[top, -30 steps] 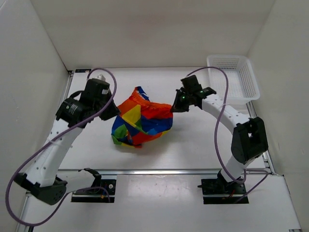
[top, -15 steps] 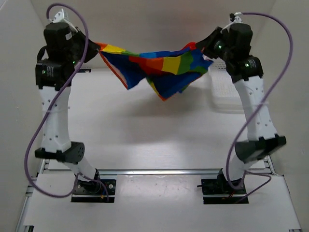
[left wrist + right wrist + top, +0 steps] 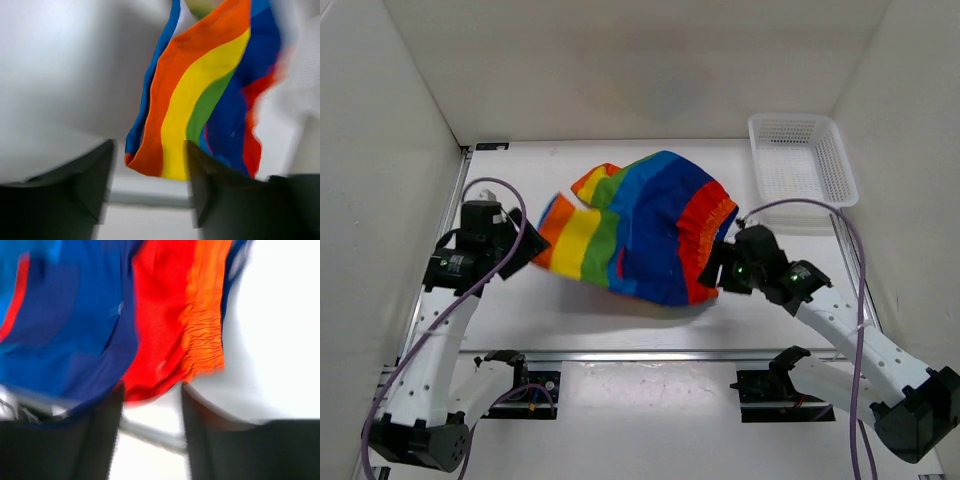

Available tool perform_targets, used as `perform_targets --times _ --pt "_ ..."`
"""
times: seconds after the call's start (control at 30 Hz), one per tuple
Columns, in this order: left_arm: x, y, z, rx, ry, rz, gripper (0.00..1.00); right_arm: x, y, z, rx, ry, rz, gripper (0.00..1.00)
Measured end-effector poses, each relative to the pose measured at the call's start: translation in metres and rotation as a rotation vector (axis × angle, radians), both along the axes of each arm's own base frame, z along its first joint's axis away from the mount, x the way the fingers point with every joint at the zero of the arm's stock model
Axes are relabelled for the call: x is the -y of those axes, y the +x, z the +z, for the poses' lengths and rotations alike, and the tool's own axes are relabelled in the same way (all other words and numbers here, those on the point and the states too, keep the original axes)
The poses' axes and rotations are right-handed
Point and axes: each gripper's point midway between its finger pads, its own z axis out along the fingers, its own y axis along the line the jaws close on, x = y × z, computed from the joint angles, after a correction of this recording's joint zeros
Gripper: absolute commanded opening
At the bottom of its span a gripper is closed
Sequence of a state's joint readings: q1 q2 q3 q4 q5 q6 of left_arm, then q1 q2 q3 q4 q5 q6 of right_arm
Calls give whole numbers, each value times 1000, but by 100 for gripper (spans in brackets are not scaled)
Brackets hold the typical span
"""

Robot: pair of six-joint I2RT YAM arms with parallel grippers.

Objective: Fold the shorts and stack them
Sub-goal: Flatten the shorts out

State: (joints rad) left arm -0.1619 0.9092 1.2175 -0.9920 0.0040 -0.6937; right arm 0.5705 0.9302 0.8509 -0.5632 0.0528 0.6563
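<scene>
The rainbow-striped shorts [image 3: 640, 225] are falling spread out onto the middle of the table, the orange and yellow leg end at the left and the red elastic waistband at the right. My left gripper [image 3: 527, 246] is open just off the left leg end, with nothing between its fingers. In the left wrist view the shorts [image 3: 200, 100] sit just beyond the open left gripper [image 3: 149, 165]. My right gripper [image 3: 716, 266] is open at the waistband edge. In the right wrist view the blue and red cloth [image 3: 100, 315] drapes in front of the open right gripper [image 3: 151, 397]. Both wrist views are blurred.
A white plastic mesh basket [image 3: 800, 160] stands at the back right corner of the table. White walls close in the table on the left, back and right. A metal rail [image 3: 650, 353] runs along the near edge by the arm bases.
Both arms came down from high above the table but are still well above it. Both grippers opened and let go of the shorts, which are now falling spread out instead of hanging stretched between them.
</scene>
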Motion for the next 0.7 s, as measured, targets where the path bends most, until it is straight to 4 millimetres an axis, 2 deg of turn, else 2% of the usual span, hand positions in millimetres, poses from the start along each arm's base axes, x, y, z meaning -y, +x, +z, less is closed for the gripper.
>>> perform_targets --times 0.03,0.07,0.1,0.13,0.2,0.33,0.37,0.43,0.47,0.6,0.67,0.7 --pt "-2 -11 -35 -110 -1 19 86 1 -19 -26 -78 -36 26 81" --pt "-4 -18 -58 -191 1 32 86 2 -30 -40 -130 -58 33 83" --pt "-5 -24 -77 -268 6 48 86 5 -42 -49 -173 -84 42 83" --pt "-6 -27 -84 -307 7 60 86 6 -46 -51 -188 -94 40 83" --pt "-10 -28 -82 -313 9 87 82 12 -48 -49 -196 -97 3 85" --pt "-16 -26 -57 -227 1 132 81 24 -37 -38 -217 -45 -117 90" --pt "-16 -27 -57 -222 -3 140 83 26 -35 -39 -234 -22 -147 90" --pt "-17 -32 -70 -249 -9 153 88 24 -31 -51 -281 57 -188 90" --pt "-17 -34 -83 -280 -12 161 92 23 -34 -63 -318 83 -204 89" --pt "-11 -53 -157 -498 -26 169 92 28 -56 -122 -528 124 -275 84" --pt "-7 -67 -192 -609 -43 172 92 28 -62 -137 -593 146 -298 81" --pt "-6 -74 -206 -654 -54 177 86 26 -61 -139 -605 160 -303 79"
